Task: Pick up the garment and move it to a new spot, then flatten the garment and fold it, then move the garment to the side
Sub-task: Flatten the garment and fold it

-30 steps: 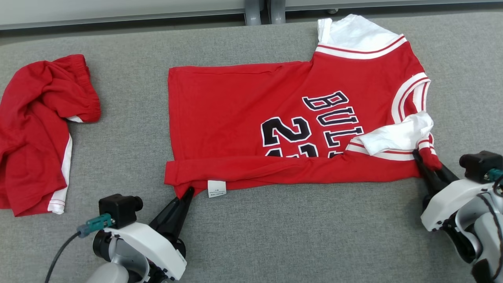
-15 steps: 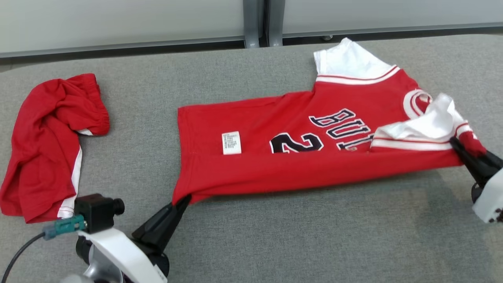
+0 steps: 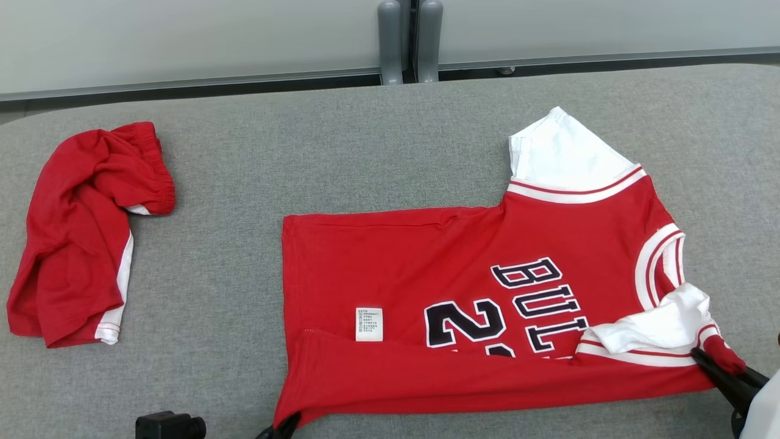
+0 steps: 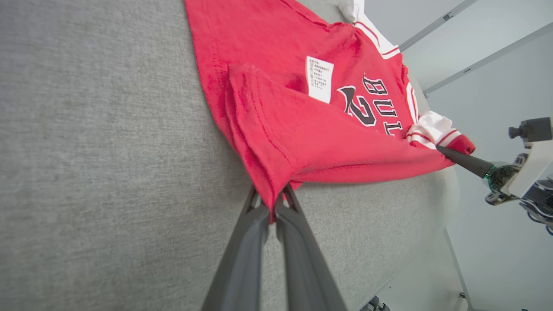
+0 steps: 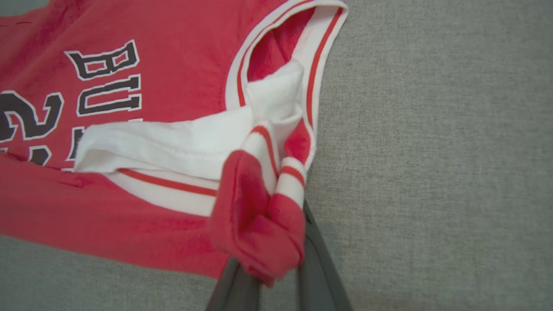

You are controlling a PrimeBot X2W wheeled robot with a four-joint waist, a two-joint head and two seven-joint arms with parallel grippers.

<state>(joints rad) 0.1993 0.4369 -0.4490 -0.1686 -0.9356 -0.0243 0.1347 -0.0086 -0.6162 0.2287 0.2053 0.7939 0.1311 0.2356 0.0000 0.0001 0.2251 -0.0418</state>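
The red jersey (image 3: 426, 268) lies on the grey counter (image 3: 244, 183), its near edge folded over and stretched taut. The left fingers (image 4: 244, 259) pinch its hem corner, and the right fingers (image 5: 319, 276) clamp the bunched shoulder. Red shorts (image 3: 73, 244) lie well apart on the left.

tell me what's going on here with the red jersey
The robot is partway through folding a red jersey on the grey table. Its left gripper is shut on the hem corner and its right gripper is shut on the shoulder end, holding the near long edge raised and partly laid over the rest. A crumpled second red garment lies apart at the left.
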